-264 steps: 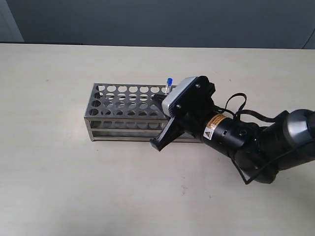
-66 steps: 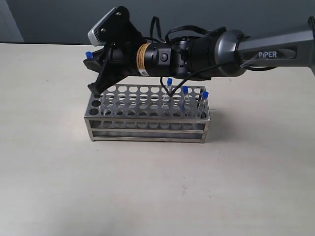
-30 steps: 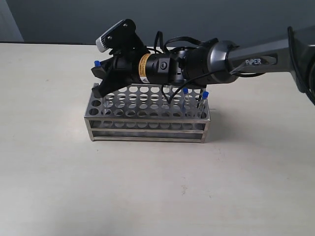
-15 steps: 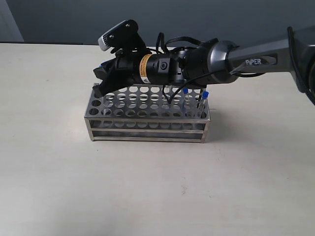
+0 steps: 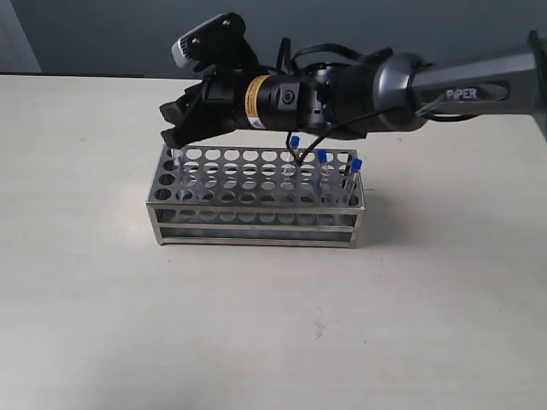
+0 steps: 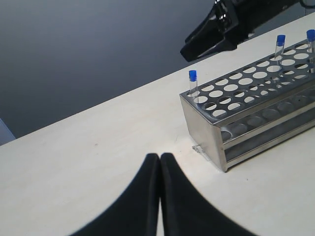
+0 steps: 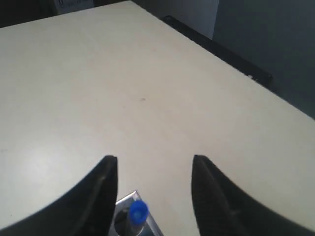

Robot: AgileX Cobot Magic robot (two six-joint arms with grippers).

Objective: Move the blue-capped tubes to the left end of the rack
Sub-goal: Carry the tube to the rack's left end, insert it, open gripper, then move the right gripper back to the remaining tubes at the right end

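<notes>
The silver rack [image 5: 256,198] stands mid-table. Three blue-capped tubes [image 5: 322,157] stand in holes at its right end. A fourth blue-capped tube [image 6: 192,76] stands in the far corner hole at the left end; in the exterior view my right gripper hides its cap. My right gripper [image 5: 168,126] hovers open just above that tube, whose cap [image 7: 139,212] shows low between the spread fingers [image 7: 104,182], apart from both. My left gripper [image 6: 160,156] is shut on nothing, low over the table a short way off the rack's left end [image 6: 206,132].
The right arm [image 5: 359,85] stretches over the rack's back edge from the right. The table's far edge and a dark wall [image 5: 85,34] lie behind.
My right gripper, which held the tube down in the left corner hole, has opened and risen slightly. The tube stays standing in the rack.
</notes>
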